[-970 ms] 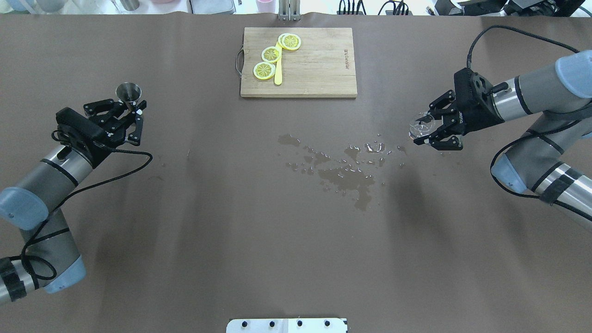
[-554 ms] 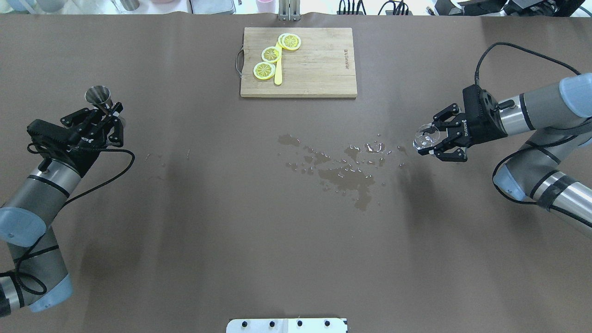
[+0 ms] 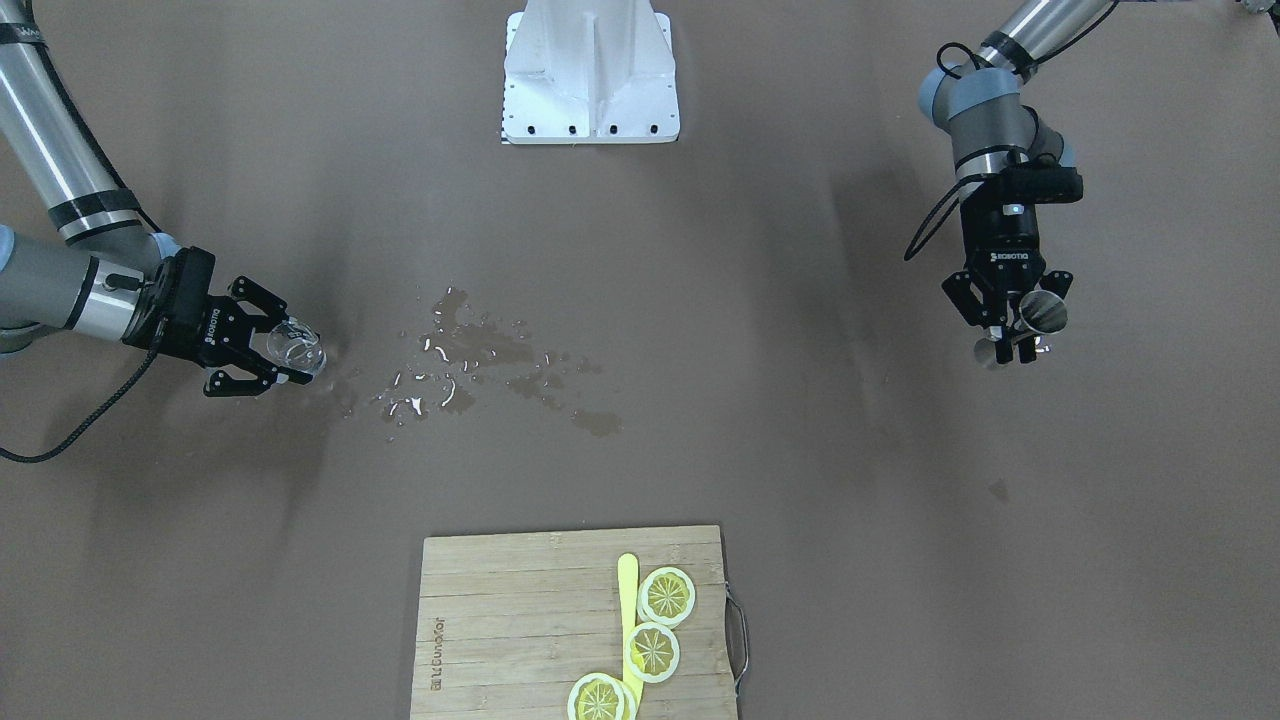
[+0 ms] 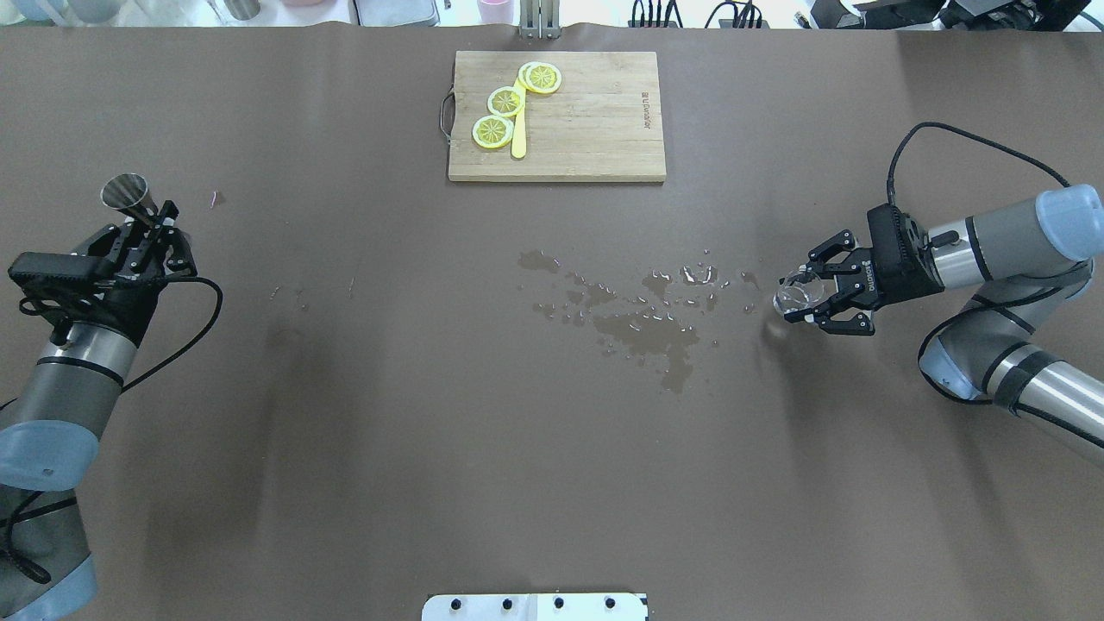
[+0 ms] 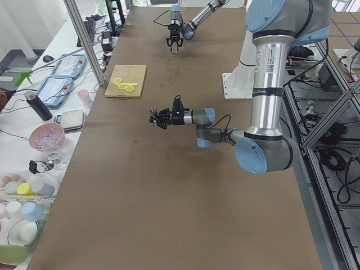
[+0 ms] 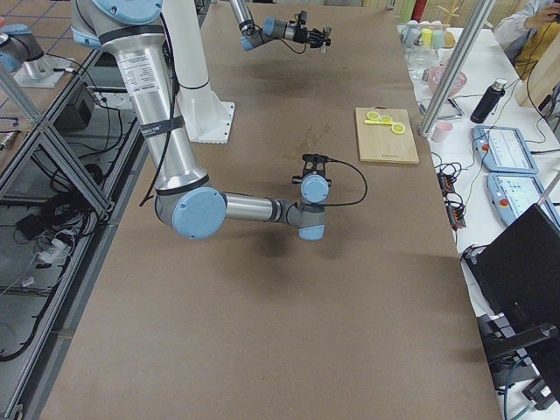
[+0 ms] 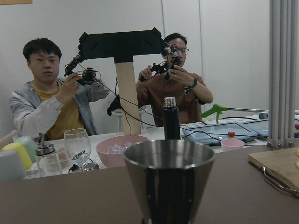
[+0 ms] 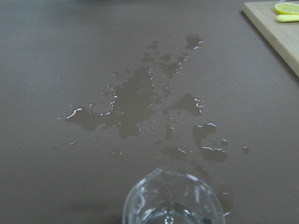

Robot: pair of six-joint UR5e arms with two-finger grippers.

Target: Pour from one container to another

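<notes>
A steel jigger (image 4: 126, 193) is held upright at the far left of the table, with my left gripper (image 4: 153, 226) shut on its lower part. In the left wrist view the jigger (image 7: 169, 182) fills the lower middle, and its inside is hidden. My right gripper (image 4: 806, 297) is shut on a small clear glass (image 4: 791, 294) just right of the spill. In the right wrist view the glass (image 8: 173, 198) has its mouth facing the wet patch. From the front, the jigger (image 3: 1040, 313) is at the right and the glass (image 3: 296, 350) at the left.
A spill of liquid (image 4: 649, 321) is spread over the brown table's middle right. A wooden cutting board (image 4: 595, 129) at the far middle carries lemon slices (image 4: 504, 102) and a yellow stick (image 4: 518, 134). Operators, bowls and a bottle (image 7: 171, 119) lie beyond the far edge.
My left arm has carried the jigger leftward toward the table's end. My right gripper has drawn the glass back toward the robot's side, still beside the spill.
</notes>
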